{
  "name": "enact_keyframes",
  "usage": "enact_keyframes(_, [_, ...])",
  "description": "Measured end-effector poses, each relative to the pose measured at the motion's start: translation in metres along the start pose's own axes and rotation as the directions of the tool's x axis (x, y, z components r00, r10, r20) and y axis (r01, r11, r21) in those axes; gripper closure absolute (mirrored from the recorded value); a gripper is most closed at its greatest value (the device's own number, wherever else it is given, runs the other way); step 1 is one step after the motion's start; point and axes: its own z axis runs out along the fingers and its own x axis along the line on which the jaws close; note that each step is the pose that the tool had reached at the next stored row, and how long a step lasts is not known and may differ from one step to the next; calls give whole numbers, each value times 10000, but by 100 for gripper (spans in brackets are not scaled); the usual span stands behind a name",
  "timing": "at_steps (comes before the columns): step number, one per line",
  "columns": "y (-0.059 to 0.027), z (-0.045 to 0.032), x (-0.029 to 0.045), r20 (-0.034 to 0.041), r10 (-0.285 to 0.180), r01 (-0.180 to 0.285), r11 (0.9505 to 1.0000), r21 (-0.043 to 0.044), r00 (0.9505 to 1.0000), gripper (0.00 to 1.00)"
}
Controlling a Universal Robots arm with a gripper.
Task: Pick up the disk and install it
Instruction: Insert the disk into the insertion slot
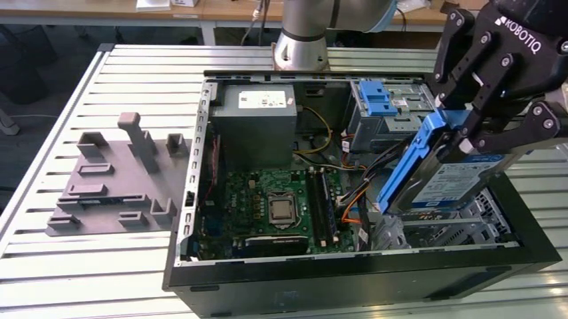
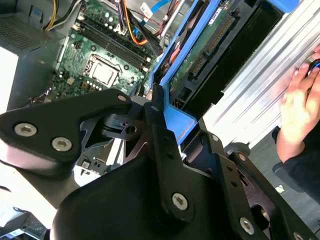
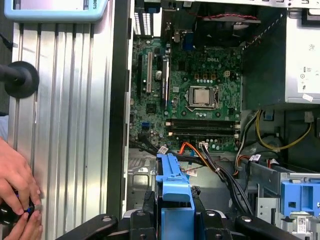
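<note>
One disk [image 1: 448, 176], silver-grey, with a blue-and-white label and a blue carrier bracket. It is held tilted in the air, label side towards the exterior camera, over the near end of the open computer case [image 1: 355, 282] at the exterior view's right. Its lower end hangs just above a silver drive bay [image 1: 443, 229]; I cannot tell whether they touch. In the second wrist view its green circuit-board side [image 2: 210, 45] shows.

One gripper [image 1: 469, 136], black. Its fingers [image 1: 488, 129] are closed on the disk's upper end, gripping it by the bracket.

One motherboard [image 1: 275, 206], green, on the case floor, well apart from the disk.

One power supply box [image 1: 257, 123], grey, at the far end of the case.

One drive cage [image 1: 390, 109] with a blue latch, at the far end of the case, at the exterior view's right.

One grey fixture plate [image 1: 116, 179], on the worktop [image 1: 53, 266] at the exterior view's left of the case.

Two hands [image 3: 17, 182] of a person, on the worktop beside the case in the first wrist view, around a small dark object.
</note>
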Motion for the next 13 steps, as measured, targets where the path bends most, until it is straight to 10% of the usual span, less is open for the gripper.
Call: enact_keyframes(13, [-170,44,4,0,0,0,10000,0,10000,64])
